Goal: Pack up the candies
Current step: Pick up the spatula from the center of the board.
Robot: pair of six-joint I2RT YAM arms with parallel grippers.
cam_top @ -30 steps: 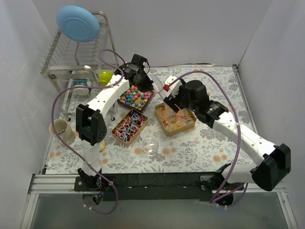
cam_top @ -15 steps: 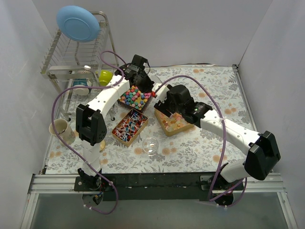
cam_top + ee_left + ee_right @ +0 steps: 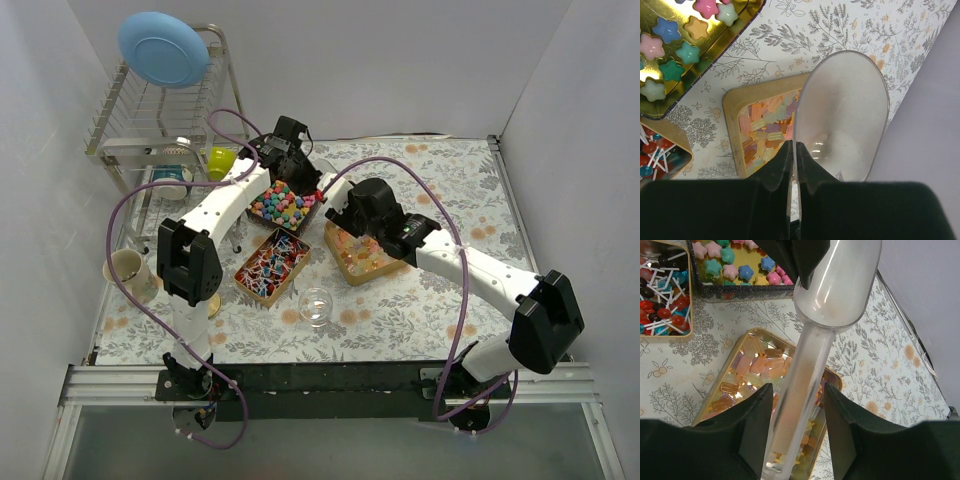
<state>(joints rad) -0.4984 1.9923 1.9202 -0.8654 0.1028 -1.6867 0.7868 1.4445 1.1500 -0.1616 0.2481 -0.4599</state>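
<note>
Overhead view from behind; both wrist views close over the same gummies point(image 3: 762, 125)

Candies point(image 3: 284, 203) in three trays point(image 3: 250, 286) at surface point(image 3: 455, 185) centre, bowl point(image 3: 316, 305) before them, rack point(image 3: 150, 110) at far-left corner, cup point(image 3: 125, 268) at left edge

Looks like a lab test booth dressed up as a kitchen. Plain white walls point(image 3: 400, 60) box in a floral tablecloth point(image 3: 440, 290). There's a wire dish rack point(image 3: 165, 120), with a blue plate point(image 3: 163, 48) on top, a green cup point(image 3: 221, 160) inside and a mug point(image 3: 125, 268) just in front. A bare aluminium rail point(image 3: 110, 385) runs along the table edge opposite the rack.
</note>
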